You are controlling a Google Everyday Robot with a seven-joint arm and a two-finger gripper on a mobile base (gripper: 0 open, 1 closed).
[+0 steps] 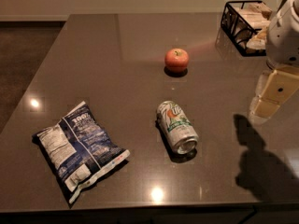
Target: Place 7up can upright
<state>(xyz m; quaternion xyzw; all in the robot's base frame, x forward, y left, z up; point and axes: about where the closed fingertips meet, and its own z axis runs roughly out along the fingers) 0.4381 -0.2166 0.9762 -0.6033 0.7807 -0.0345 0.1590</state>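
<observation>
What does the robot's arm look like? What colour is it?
The end effector, at the right edge above the table, is pale cream and blocky, with a small dark dot on it. Above it is a rounded white arm casing. No cables or writing show.

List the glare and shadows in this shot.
Camera view: two bright lamp reflections on the glossy table, one up-left of the chip bag, one near the front edge; the hand, at the right edge above the table, throws a large dark shadow in front of it; the lying 7up can and the apple cast small shadows.
</observation>
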